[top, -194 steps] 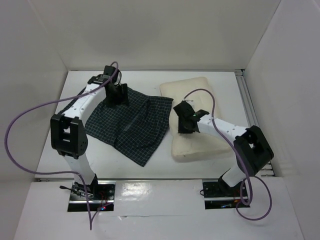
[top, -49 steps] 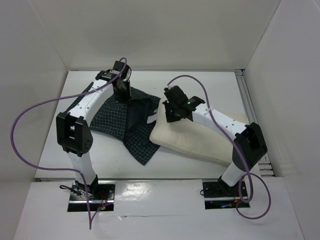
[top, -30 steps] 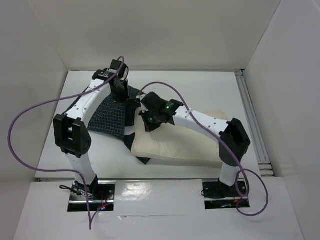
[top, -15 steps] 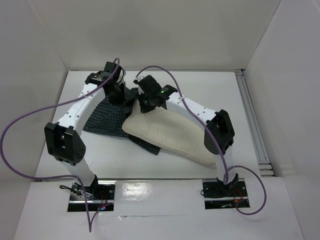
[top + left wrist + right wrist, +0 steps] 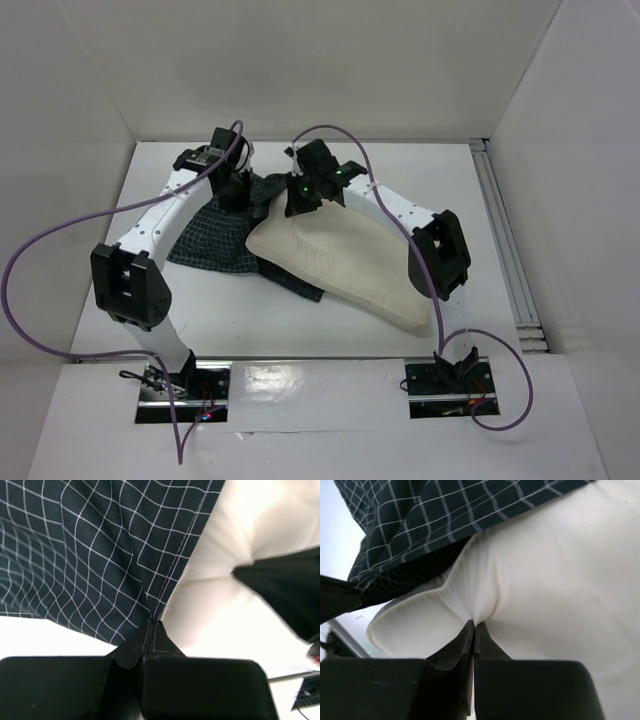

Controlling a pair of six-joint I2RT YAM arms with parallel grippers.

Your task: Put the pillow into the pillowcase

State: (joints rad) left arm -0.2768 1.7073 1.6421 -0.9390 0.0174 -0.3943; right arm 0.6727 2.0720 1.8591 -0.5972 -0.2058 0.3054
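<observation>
left pincer (image 5: 151, 625) was pressed together, pinching the stitched hem of the pillowcase (image 5: 90, 555). in its wrist view the checked cloth fanned up from the tips twd 10-12 o'clock, and the pillow (image 5: 225, 605) sat just beside the hem at 1-2 o'clock, touching it along the seam. right pincer (image 5: 474, 625) was also pressed together, nipping a fold of the pillow close to one corner. in that wrist view cream fabric filled 1-4 o'clock, the piped corner was at 9 o'clock, and the pillowcase draped over the pillow's edge at 11-12 o'clock.

from the top view both pincers were near each other at the far-middle of the table (image 5: 430, 175), left one at 9 o'clock of the right one. the pillow ran from the right pincer twd 4-5 o'clock, its far corner lifted at the tips. the pillowcase spread from the left pincer twd 7 o'clock, w/ a dark strip poking out under the pillow's near-left edge.

hard to make out: the pillowcase mouth, and whether the pillow's corner was inside it or just under a flap. the pinched corner was hidden by the right wrist in the top view. a dark blurred shape at 3 o'clock in the left wrist view was cut off by the frame, couldn't tell what.
</observation>
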